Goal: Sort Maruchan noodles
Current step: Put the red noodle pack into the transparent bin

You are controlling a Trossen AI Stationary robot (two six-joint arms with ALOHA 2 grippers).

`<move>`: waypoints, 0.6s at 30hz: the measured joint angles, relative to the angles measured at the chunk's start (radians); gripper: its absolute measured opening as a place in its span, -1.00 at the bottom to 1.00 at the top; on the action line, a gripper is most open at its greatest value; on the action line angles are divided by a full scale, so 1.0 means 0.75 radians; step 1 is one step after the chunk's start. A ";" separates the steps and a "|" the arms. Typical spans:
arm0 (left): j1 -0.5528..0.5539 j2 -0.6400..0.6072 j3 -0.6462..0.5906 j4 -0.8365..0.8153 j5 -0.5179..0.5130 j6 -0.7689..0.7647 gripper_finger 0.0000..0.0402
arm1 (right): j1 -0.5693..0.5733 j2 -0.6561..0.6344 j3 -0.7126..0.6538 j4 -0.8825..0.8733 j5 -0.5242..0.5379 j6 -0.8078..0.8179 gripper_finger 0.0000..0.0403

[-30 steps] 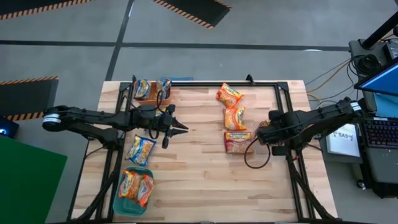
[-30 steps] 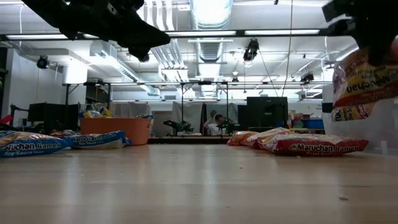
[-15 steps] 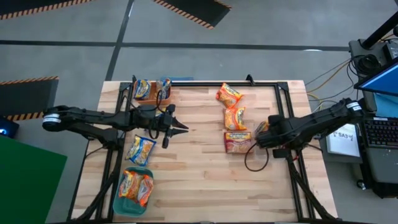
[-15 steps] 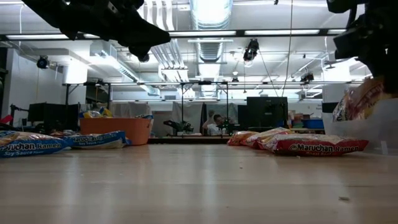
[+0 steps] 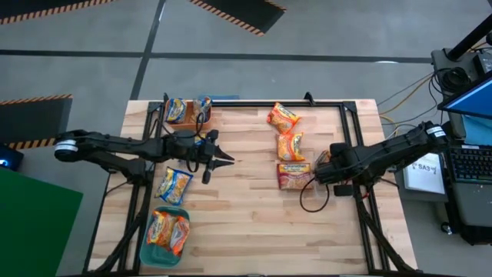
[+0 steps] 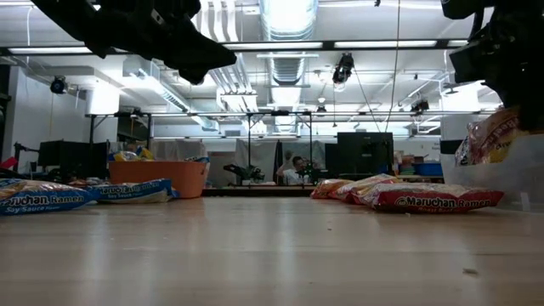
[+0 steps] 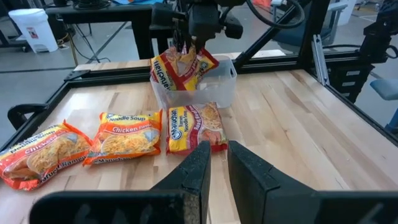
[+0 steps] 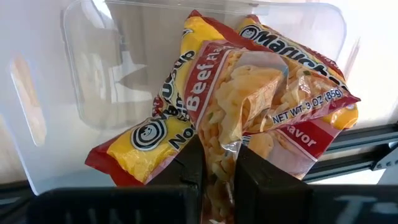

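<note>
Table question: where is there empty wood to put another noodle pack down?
The table is bare across its middle, between the left tool and the three packets in a column, and along the near edge. It is crowded by the orange bin, the teal bin and the clear bin.

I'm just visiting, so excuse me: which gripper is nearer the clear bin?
Right. The right gripper hangs over the clear bin, shut on a red packet; the left gripper hovers mid-table, well apart.
</note>
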 joint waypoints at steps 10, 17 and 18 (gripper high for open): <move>0.000 0.002 0.000 0.005 0.000 0.001 -0.81 | 0.000 0.001 0.000 0.004 -0.008 -0.035 -0.83; 0.000 0.001 0.000 0.005 0.000 0.001 -0.81 | 0.000 0.002 0.000 0.013 0.000 -0.022 -0.83; 0.000 0.001 0.000 0.005 0.000 0.001 -0.81 | 0.000 0.002 0.000 0.016 0.000 -0.022 -0.83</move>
